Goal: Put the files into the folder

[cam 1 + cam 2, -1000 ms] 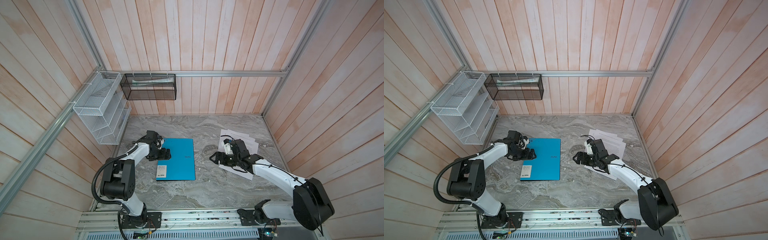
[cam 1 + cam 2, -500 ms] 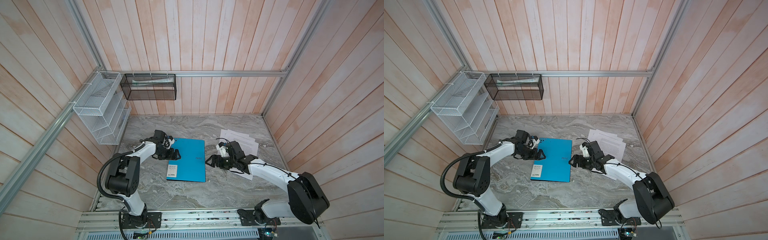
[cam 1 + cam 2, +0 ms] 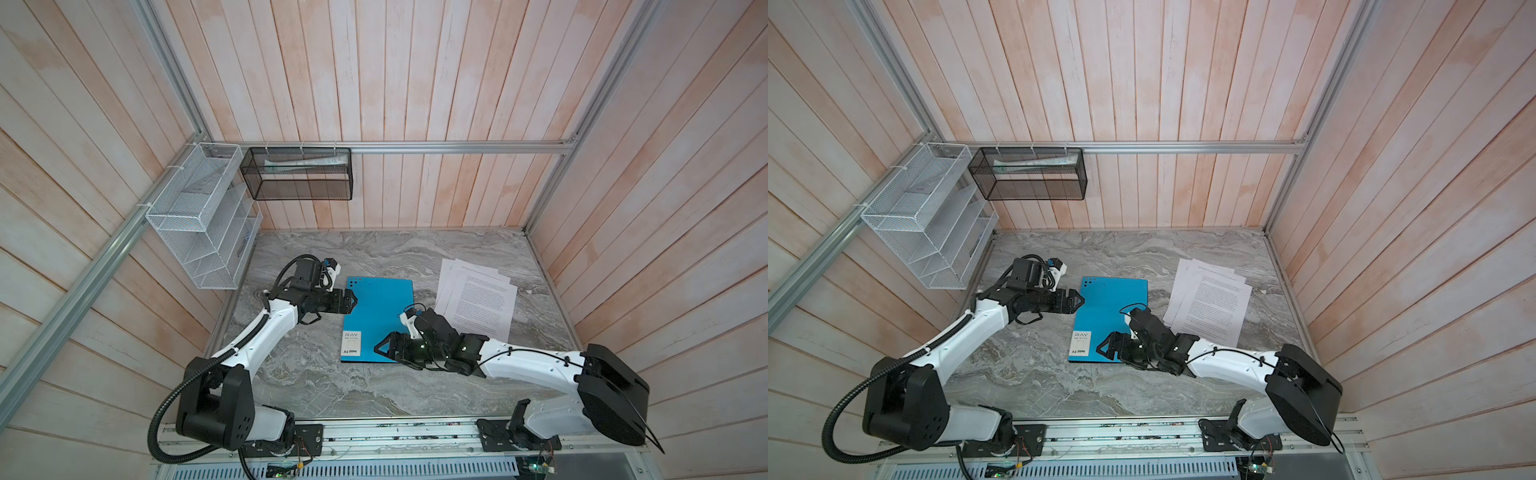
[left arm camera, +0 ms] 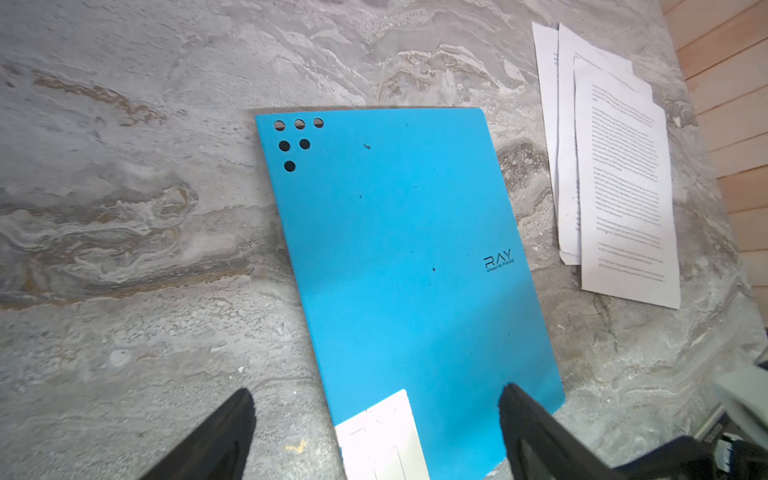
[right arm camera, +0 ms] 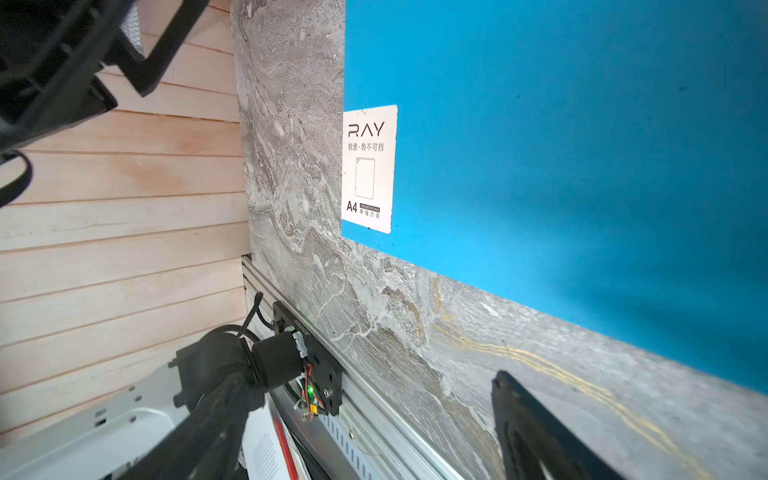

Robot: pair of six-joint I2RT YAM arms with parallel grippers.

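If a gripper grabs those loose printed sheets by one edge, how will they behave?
The files look thin and unbound, so they would likely droop. They lie fanned, so a pinch may lift only some. Flat on the table, edges seem hard to catch.

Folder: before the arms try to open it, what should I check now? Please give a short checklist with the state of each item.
1. Folder lies flat on the table, blue cover up: ok.
2. Folder open to take the files: not ok, it is closed.
3. Files apart from the folder, fanned on the table to its right: ok.
4. Left gripper open and empty at the folder's left edge: ok.
5. Right gripper open and empty at the folder's near right corner: ok.
6. Either gripper touching the folder: no.
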